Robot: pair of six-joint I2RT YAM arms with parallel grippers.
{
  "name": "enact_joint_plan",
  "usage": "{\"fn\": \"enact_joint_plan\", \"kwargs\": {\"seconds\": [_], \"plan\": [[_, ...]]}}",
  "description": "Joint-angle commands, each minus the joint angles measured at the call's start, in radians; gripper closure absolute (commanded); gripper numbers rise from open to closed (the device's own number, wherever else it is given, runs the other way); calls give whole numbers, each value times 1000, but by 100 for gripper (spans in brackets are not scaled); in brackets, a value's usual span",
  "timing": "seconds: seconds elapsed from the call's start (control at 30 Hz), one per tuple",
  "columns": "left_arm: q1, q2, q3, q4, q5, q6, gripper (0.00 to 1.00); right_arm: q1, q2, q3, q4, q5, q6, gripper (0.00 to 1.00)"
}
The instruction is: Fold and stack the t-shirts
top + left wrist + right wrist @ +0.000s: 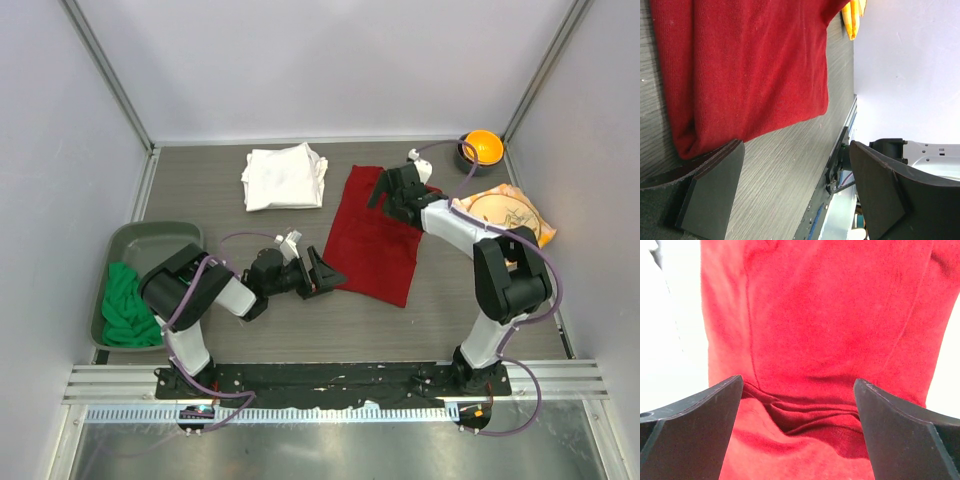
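TWO ARMS, ONE RED SHIRT: a bright red t-shirt (375, 240) lies as a long folded panel mid-table (200, 190); a white t-shirt (285, 177) sits folded at the far side; a green t-shirt (125, 305) lies bunched in the tray (150, 235) on the left. The left gripper (330, 275) stands with jaws apart at the red shirt's near left corner; the right gripper (388, 195), jaws likewise apart and holding nothing, hovers over the far end.

The step in hand looks to be the next fold of the red shirt. Done well, each pincer would take every layer at its edge and close fully before lifting; the two would then travel together so the panel folds square, not skewed; the finished shirt belongs on the white one.

The left wrist view shows what the overhead one cannot: the cloth corner lies right up against one finger (715, 190) and outside the gap, with bare table between the fingers; a sliver of the orange patterned cloth (855, 17) shows at the top. The right wrist view shows a raised wrinkle of red fabric between its fingers (695, 425); whether the tips touch the cloth cannot be told, and the washed-out pale area at the left is perhaps the white shirt. Only the overhead view holds all three shirts.
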Motion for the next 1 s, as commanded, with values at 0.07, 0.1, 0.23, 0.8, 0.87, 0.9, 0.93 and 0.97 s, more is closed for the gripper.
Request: {"fn": "enact_joint_plan", "kwargs": {"seconds": [0.07, 0.1, 0.23, 0.8, 0.87, 0.9, 0.93, 0.97], "plan": [[-1, -20, -9, -12, -9, 10, 10, 54, -205, -20, 86, 148, -77, 1], [-3, -37, -9, -26, -6, 7, 11, 67, -288, -40, 90, 160, -81, 1], [-12, -198, 74, -365, -10, 62, 9, 93, -419, -105, 15, 98, -49, 0], [6, -734, 531, -1628, -512, 409, 0, 187, -9, -64, 256, -426, 104, 0], [8, -768, 513, -1643, -518, 410, 0, 202, 19, -56, 286, -421, 101, 0], [11, -777, 504, -1646, -521, 409, 0, 205, 52, -56, 300, -426, 103, 0], [12, -794, 490, -1651, -519, 407, 0, 208, 66, -53, 311, -432, 109, 0], [12, -803, 481, -1645, -518, 409, 0, 216, 85, -51, 323, -447, 112, 0]]}}
